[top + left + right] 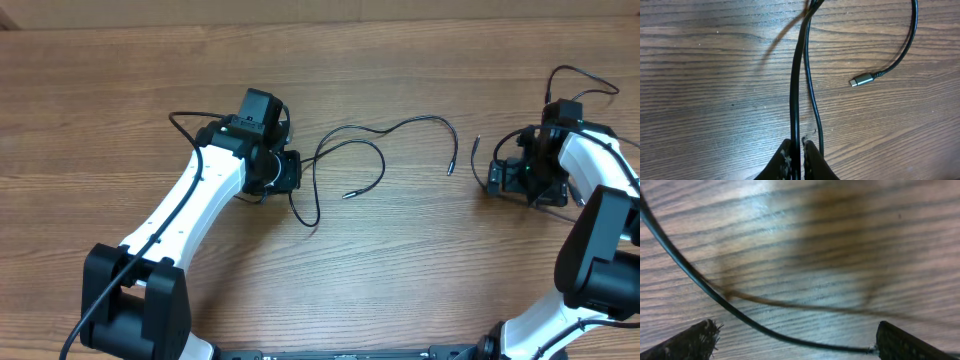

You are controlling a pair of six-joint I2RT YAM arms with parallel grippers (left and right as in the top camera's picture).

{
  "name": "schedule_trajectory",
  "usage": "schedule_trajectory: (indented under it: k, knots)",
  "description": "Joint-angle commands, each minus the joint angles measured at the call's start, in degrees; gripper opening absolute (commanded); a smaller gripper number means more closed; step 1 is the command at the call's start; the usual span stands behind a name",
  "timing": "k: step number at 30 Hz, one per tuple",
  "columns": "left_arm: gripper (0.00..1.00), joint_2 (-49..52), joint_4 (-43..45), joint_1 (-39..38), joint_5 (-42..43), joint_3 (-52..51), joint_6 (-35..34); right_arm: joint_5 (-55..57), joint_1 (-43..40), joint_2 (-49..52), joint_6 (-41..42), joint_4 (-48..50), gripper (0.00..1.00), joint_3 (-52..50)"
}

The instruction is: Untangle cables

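Separation step: left gripper [798,146] pinches looped cable [793,85]; right gripper [795,342] spread, straddling another strand [690,268]. Next, likely: close right, draw arms apart.

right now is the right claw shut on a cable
No, the right claw is wide open, with a cable only crossing the gap between its fingers.

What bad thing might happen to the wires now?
The left gripper pinches one cable with a second strand right beside it; pulling may drag both and tighten where they cross. The right gripper is open around a loose cable, which might slip away.
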Motion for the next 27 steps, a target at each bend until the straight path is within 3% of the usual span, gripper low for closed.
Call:
schedule_trajectory:
  k: [1,5,21,25,26,27]
  knots:
    - [0.12,0.1,0.3,-0.1,-0.1,-0.2,1.3,0.2,0.2,-0.6,-8.6,-0.3,1.00,-0.3]
    - [0.12,0.1,0.3,-0.1,-0.1,-0.2,1.3,0.2,0.2,-0.6,-13.4,-1.8,1.00,-0.3]
    - [0.12,0.1,0.0,-0.1,0.2,-0.2,1.3,0.4,0.2,-0.6,-13.6,4.1,0.96,-5.5]
    - [0.13,0.1,0.0,-0.1,0.2,-0.2,1.3,0.4,0.2,-0.6,-13.5,5.1,0.83,-5.8]
    - [0.13,0.1,0.0,-0.1,0.2,-0.2,1.3,0.4,0.2,-0.6,-13.5,5.4,0.75,-5.8]
    - [0.12,0.1,0.0,-0.1,0.2,-0.2,1.3,0.4,0.2,-0.6,-13.1,5.9,0.59,-5.8]
